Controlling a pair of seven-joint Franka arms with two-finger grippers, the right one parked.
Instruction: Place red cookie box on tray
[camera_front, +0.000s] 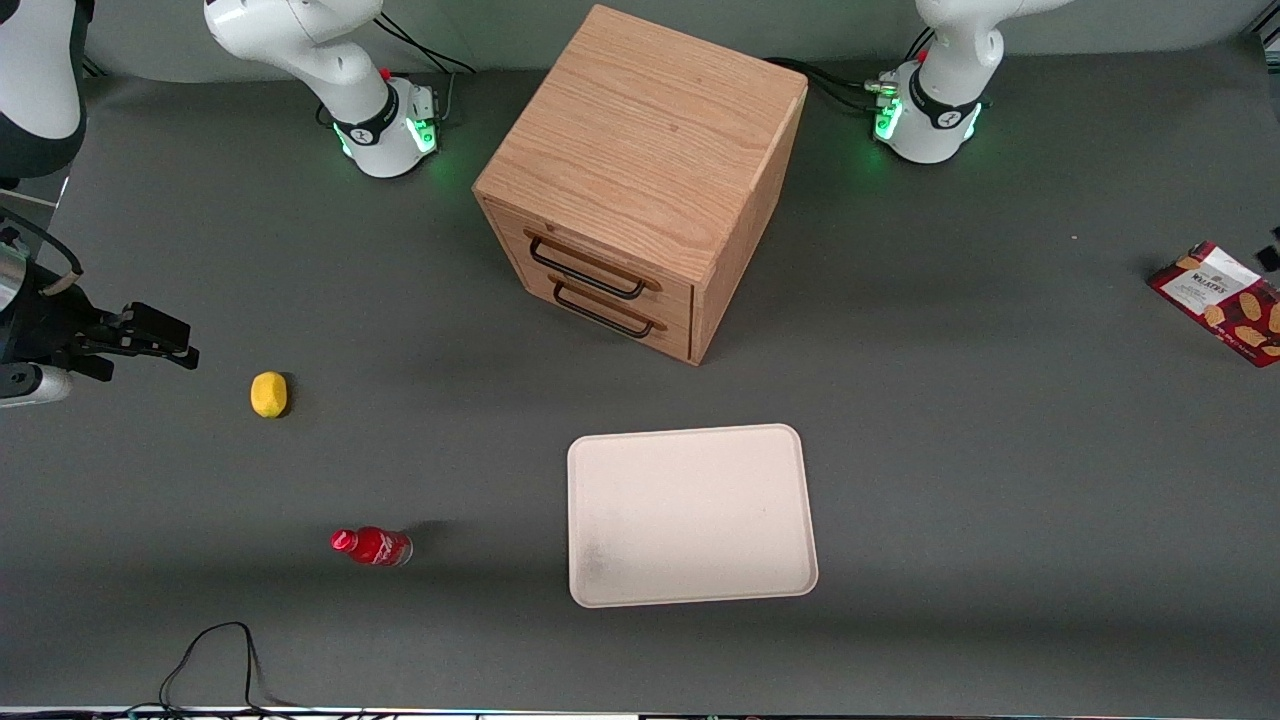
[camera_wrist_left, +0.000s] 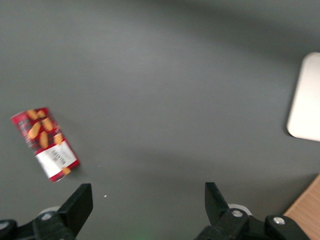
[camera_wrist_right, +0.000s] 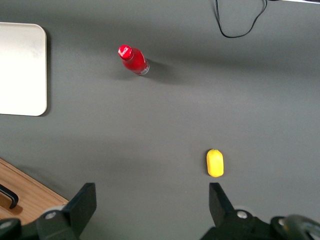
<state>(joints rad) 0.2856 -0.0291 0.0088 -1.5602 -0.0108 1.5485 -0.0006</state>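
While its two fingers (camera_wrist_left: 80, 205) are spread wide with nothing between them, the left gripper (camera_wrist_left: 147, 207) is held above bare grey surface at the working arm's end of the desk, clear of every object; in the front view only its fingertips are seen.

The desk (camera_front: 1000, 450) is covered by a plain dark grey mat, smooth and unmarked apart from soft shadows. A black cable (camera_front: 215, 660) is looped at the edge nearest the front camera.

A wooden drawer cabinet (camera_front: 640, 180) with two black handles is set near the middle, farther from the front camera than the tray (camera_front: 690, 515). The cream tray lies flat with nothing on it. Toward the parked arm's end, a yellow lemon-like object (camera_front: 268, 394) and a small red bottle (camera_front: 372, 546) are seen, well apart from each other. Nothing is seen on the open mat between the tray and the red cookie box (camera_front: 1222, 300).

The box is found lying flat at the working arm's edge of the desk, well apart from the tray and partly cut off in the front view. Its long axis is set diagonally to the desk edges. The white label end is turned toward the robot bases, the biscuit-picture end toward the front camera.
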